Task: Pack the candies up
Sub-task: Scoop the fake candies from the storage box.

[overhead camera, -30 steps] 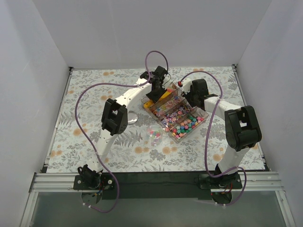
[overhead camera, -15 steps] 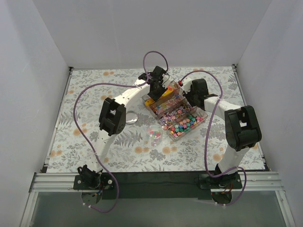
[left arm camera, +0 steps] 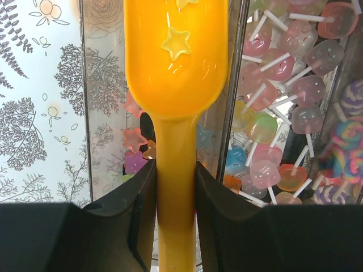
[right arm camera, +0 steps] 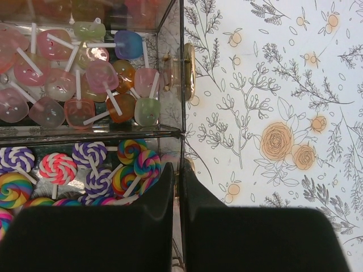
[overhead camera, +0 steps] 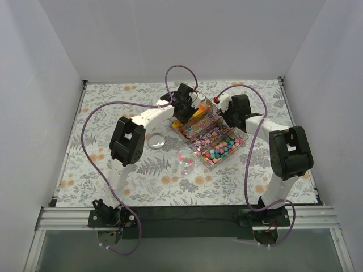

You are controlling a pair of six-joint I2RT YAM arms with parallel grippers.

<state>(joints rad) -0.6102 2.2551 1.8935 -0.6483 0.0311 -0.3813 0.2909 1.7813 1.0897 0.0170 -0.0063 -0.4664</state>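
A clear compartment box (overhead camera: 245,137) stands mid-table. Its near-right compartment holds many small mixed-colour candies (overhead camera: 221,148). My left gripper (overhead camera: 183,109) is shut on the handle of an orange scoop (left arm camera: 176,56), held over the box's far-left compartment. Yellow star candies (left arm camera: 174,42) lie in the scoop, and pink and purple star candies (left arm camera: 135,161) lie on the compartment floor. My right gripper (overhead camera: 228,115) is shut on the box's clear wall (right arm camera: 182,85) at its right end, one finger on each side (right arm camera: 177,168). A small clear cup (overhead camera: 185,161) with a few candies stands in front of the box.
A round clear lid (overhead camera: 156,141) lies left of the cup. Square lollipops (right arm camera: 85,85) and swirl lollipops (right arm camera: 85,170) fill the box's other compartments. White walls enclose the flowered tablecloth (overhead camera: 113,102).
My left arm has swung its elbow to the left and the wrist has shifted slightly left, still holding the scoop over the box. The right arm has not moved.
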